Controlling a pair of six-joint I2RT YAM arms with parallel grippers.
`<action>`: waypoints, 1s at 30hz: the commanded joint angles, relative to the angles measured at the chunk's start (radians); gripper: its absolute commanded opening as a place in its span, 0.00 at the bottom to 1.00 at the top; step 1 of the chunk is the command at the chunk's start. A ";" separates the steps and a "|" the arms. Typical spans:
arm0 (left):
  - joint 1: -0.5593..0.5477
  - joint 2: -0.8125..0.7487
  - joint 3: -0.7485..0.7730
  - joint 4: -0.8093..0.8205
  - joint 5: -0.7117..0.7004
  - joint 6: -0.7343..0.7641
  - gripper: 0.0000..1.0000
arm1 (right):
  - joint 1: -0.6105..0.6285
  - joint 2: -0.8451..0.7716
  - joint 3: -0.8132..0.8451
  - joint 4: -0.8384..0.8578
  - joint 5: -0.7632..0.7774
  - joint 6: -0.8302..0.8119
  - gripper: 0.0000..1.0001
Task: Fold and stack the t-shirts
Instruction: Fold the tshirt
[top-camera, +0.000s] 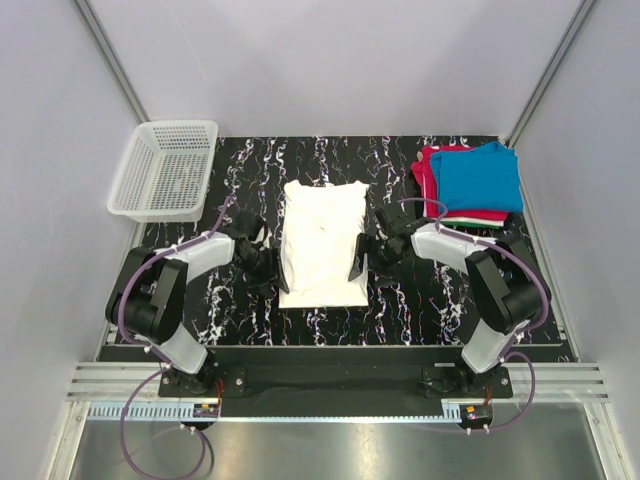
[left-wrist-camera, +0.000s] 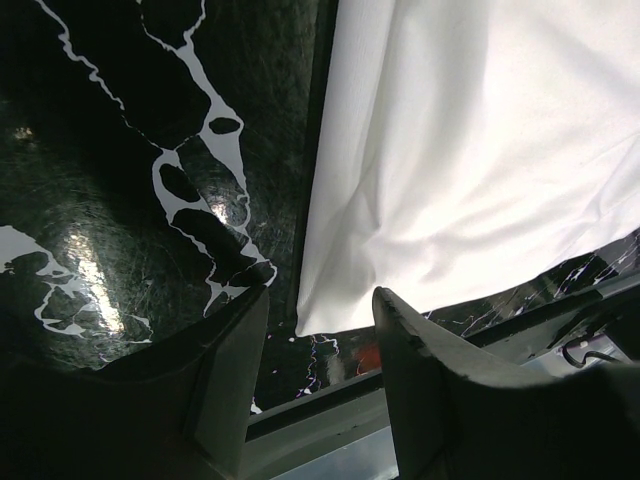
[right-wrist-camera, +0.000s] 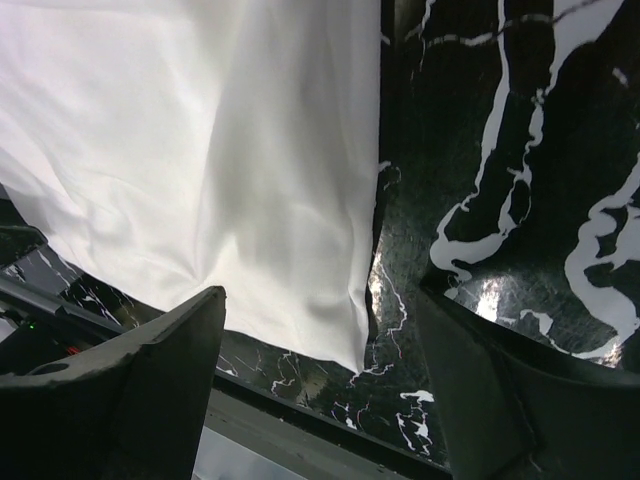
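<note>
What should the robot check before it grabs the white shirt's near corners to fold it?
1. Left gripper open and empty: ok.
2. Right gripper open and empty: ok.
3. A near corner of the white t-shirt lies close to each gripper: ok.
4. Shirt lies as a narrow strip with its sides tucked in: ok, though there are a few wrinkles.
5. Fingertips low enough to get under the cloth on the table: cannot tell.
6. Stack ready to take it, with the blue t-shirt on top of the red t-shirt at the far right: ok.
</note>
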 joint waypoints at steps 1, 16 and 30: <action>-0.001 0.016 -0.059 -0.013 -0.041 0.023 0.54 | 0.044 0.025 -0.081 -0.080 0.060 0.021 0.83; -0.003 0.016 -0.103 -0.008 0.008 0.021 0.54 | 0.111 0.048 -0.060 -0.109 0.071 0.061 0.82; -0.004 0.064 -0.092 0.019 0.010 0.030 0.49 | 0.122 0.096 -0.066 -0.078 0.075 0.078 0.78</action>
